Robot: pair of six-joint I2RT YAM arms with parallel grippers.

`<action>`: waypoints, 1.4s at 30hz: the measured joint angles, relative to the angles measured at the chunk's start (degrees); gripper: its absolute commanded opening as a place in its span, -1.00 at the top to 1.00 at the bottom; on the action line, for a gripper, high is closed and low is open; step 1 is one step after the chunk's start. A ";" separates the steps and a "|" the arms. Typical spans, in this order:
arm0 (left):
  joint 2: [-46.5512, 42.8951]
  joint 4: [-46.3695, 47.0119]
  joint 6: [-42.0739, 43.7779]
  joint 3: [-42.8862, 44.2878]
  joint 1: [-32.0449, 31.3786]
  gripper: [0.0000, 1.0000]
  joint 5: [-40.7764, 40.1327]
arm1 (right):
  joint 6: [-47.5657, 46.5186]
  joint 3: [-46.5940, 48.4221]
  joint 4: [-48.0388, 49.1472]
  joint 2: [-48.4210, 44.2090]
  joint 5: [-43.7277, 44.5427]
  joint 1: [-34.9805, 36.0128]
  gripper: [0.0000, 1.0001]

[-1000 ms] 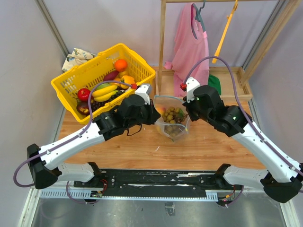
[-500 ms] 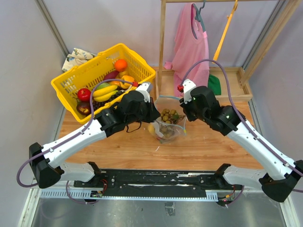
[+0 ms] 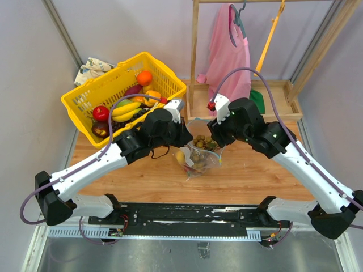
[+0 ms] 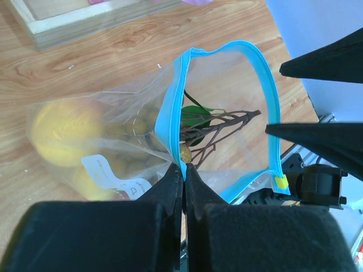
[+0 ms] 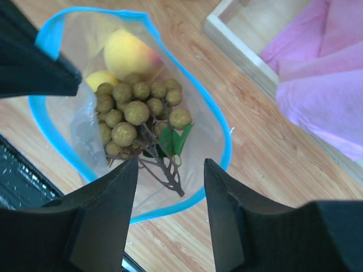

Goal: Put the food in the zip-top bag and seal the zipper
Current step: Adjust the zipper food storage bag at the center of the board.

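Clear zip-top bag: on wooden worktop between both arms, mouth gaping upward.
Bag contents: brownish longan cluster with green leaves; yellow-orange fruit.
Left fingers: pressed together, pinching the blue zipper.
Right fingers: spread, above the bag's mouth.
Yellow basket: bananas, orange, other fruit.

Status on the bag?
Left gripper shut on zipper. Right gripper open over zip-top bag. Longan cluster, yellow fruit inside; zipper unsealed. Nothing in the way.
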 measured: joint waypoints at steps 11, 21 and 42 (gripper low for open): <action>0.02 -1.33 3.02 0.81 0.00 0.99 1.03 | -6.88 -0.81 -6.51 5.77 -9.92 0.00 -0.21; 0.02 -1.27 4.02 0.85 0.00 0.99 1.53 | -8.59 -4.63 -7.69 5.77 -11.13 0.00 -0.33; 0.02 -1.25 3.80 0.85 -0.11 1.00 2.12 | -4.96 -12.31 -6.19 4.81 -10.01 0.02 0.10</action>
